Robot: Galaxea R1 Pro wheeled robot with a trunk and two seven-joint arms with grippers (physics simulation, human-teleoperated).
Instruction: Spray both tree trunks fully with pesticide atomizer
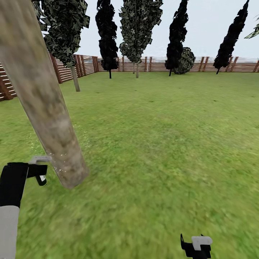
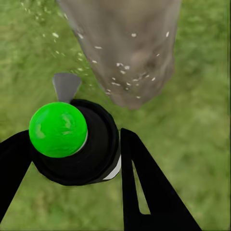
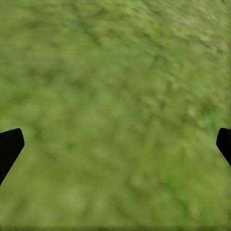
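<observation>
The lawn (image 1: 162,151) is wide and green, with a fence (image 1: 86,64) along its far edge. One big trunk (image 1: 43,104) leans up near the lawn's left side, and its base meets the grass just beside the left gripper (image 2: 72,159). That gripper is clamped around the sprayer (image 2: 72,139), one black bottle with a green ball on top and a grey nozzle aimed at the trunk's foot. Tiny white specks (image 2: 125,72) dot the bark low down, too many to count.

The right gripper (image 1: 197,246) hangs low with its two fingers spread wide and nothing between them.

The spray may only hit the bottom, I think, because the nozzle points low. Then the high bark stays bare.

Far off I count five dark trees.
</observation>
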